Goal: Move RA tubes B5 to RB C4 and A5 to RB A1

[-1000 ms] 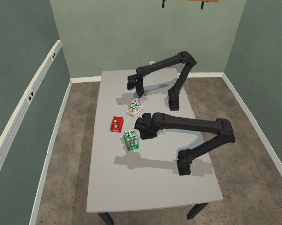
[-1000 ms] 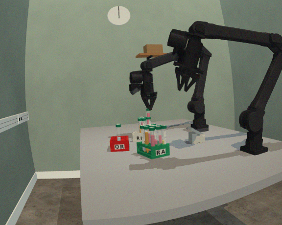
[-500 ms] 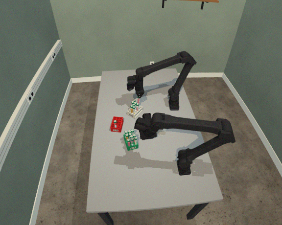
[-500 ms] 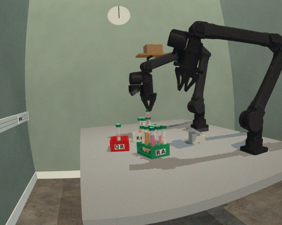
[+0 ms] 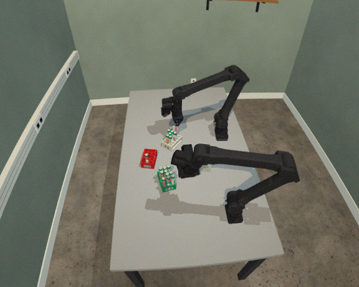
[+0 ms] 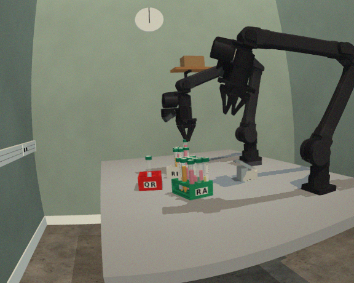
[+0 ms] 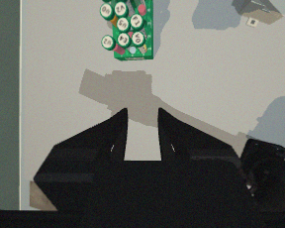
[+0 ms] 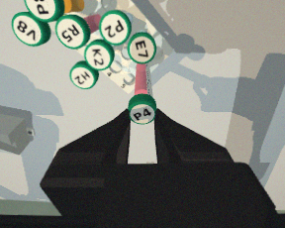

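Green walls round a grey tabletop; left gripper part spread, empty; RA and RB nearer the edge opposite the bases; right gripper pinching pink tube P4 upright at RB

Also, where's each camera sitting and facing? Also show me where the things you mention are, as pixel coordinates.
Top: high beyond one table end, angled down; left arm (image 5: 238,157) (image 6: 296,43), right arm (image 5: 204,83) (image 6: 201,78).
Exterior: lower, same end, facing along table; both arms.
Left wrist: left arm, facing down at green rack (image 5: 173,188) (image 6: 192,194) (image 7: 149,50); own gripper.
Right wrist: right arm, facing down at tube P4 (image 5: 176,128) (image 6: 185,144) (image 8: 141,84); own gripper.
Top and exterior share red rack (image 5: 143,163) (image 6: 150,176).
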Motion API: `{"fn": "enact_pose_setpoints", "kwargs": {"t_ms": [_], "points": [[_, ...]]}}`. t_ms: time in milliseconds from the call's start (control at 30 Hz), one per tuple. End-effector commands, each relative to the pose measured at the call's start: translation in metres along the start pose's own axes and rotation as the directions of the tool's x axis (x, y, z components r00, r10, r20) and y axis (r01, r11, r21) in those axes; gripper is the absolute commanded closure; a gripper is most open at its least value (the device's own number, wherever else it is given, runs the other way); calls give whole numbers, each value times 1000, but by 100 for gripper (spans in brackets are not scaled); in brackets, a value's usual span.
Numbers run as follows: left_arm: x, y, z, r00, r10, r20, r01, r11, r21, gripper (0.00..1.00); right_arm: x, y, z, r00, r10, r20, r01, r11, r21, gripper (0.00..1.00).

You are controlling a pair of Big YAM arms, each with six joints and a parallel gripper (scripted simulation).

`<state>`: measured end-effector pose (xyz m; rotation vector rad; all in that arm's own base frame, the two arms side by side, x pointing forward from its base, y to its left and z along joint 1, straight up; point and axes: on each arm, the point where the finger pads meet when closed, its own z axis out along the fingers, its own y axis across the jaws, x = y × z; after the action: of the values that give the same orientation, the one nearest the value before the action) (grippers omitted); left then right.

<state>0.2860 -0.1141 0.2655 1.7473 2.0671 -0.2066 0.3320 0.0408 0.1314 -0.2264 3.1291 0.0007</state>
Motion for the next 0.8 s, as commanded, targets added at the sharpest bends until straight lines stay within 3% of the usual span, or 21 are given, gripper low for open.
{"fn": "enact_pose_setpoints", "kwargs": {"t_ms": [0, 100, 767], "points": [[-9, 9, -12, 1000, 12, 14, -12, 999, -32, 70, -4, 6, 7, 1000, -4, -2, 4, 1000, 0, 100], [-9, 9, -12, 1000, 12, 14, -12, 999, -32, 70, -13, 6, 0, 1000, -5, 20, 4, 1000, 1, 100], [-9, 9, -12, 1000, 12, 14, -12, 999, -32, 70, -8, 6, 15, 1000, -5, 5, 5, 1000, 0, 100]]}}
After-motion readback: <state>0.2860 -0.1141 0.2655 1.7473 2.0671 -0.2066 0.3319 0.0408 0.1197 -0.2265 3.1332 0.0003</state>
